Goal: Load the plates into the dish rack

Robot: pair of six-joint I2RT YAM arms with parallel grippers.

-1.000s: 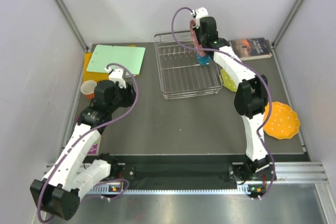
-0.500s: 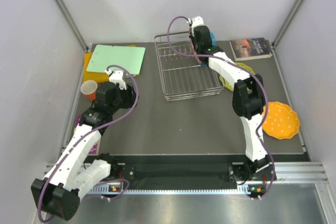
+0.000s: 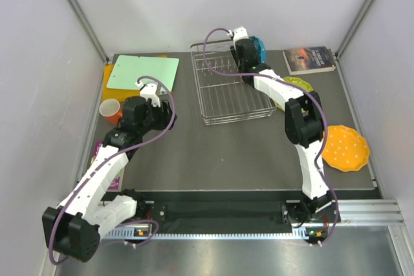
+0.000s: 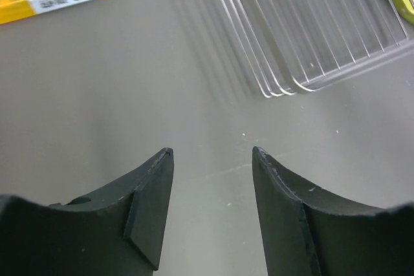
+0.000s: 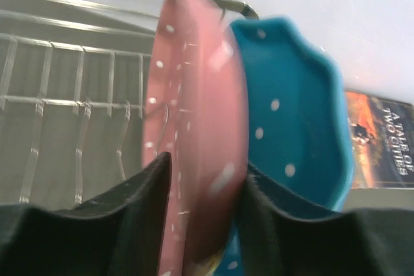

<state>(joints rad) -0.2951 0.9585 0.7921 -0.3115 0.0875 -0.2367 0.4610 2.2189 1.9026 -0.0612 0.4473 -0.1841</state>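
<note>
My right gripper is opening around the pink plate, on edge over the far right end of the dish rack. The blue plate stands on edge right against the pink one, behind my right finger; from above the blue plate shows at the rack's back right corner beside the right gripper. The yellow-green plate lies just right of the rack. The orange plate lies near the table's right edge. My left gripper hangs open and empty over bare table, left of the rack.
A green cutting board lies at the back left with an orange mug in front of it. A book lies at the back right, close behind the plates. The enclosure walls stand close on both sides.
My right gripper lowered the pink plate at the rack's far right corner. The left arm has edged a little toward the rack.
</note>
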